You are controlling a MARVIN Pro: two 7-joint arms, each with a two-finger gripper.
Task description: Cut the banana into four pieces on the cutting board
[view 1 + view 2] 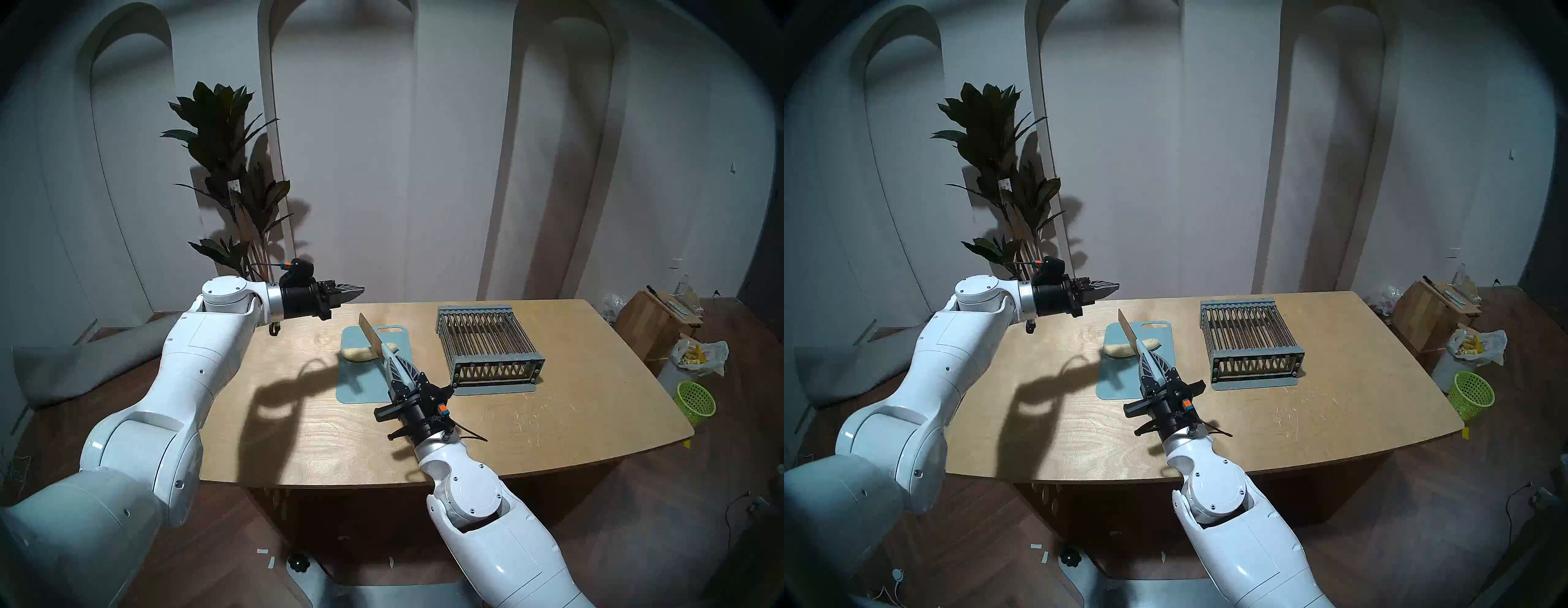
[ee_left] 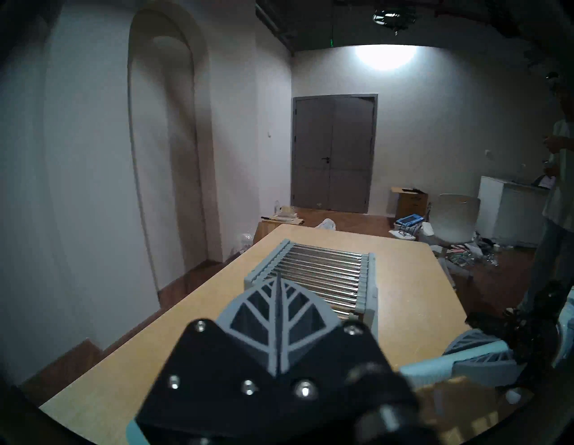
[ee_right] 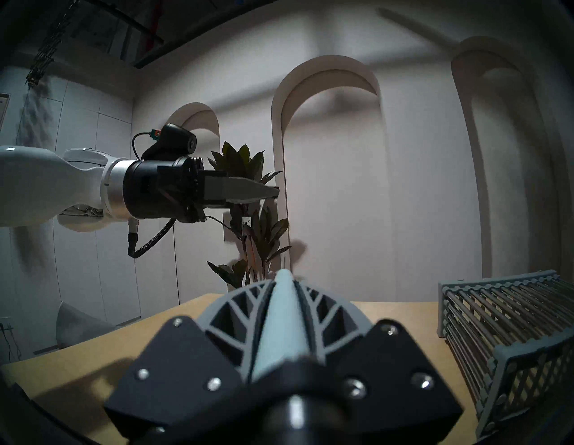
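Observation:
A peeled pale banana point(image 1: 357, 353) point(image 1: 1117, 349) lies across the far half of the blue-grey cutting board point(image 1: 360, 388) point(image 1: 1113, 384) and looks whole. My right gripper point(image 1: 392, 361) point(image 1: 1152, 361) point(image 3: 284, 279) is shut on the pale blue handle of a knife point(image 1: 370, 336) point(image 1: 1127, 330). The blade slants up and away over the banana's right part; I cannot tell whether it touches. My left gripper point(image 1: 358, 292) point(image 1: 1114, 288) point(image 2: 278, 278) point(image 3: 275, 194) is shut and empty, held high above the table's far left, apart from the board.
A grey slatted rack point(image 1: 488, 348) point(image 2: 329, 276) point(image 3: 503, 326) with metal bars stands right of the board. A potted plant point(image 1: 229, 170) stands behind the table. A box point(image 1: 649, 320), a bag of yellow peel scraps point(image 1: 698, 354) and a green basket point(image 1: 695, 401) sit on the floor at right.

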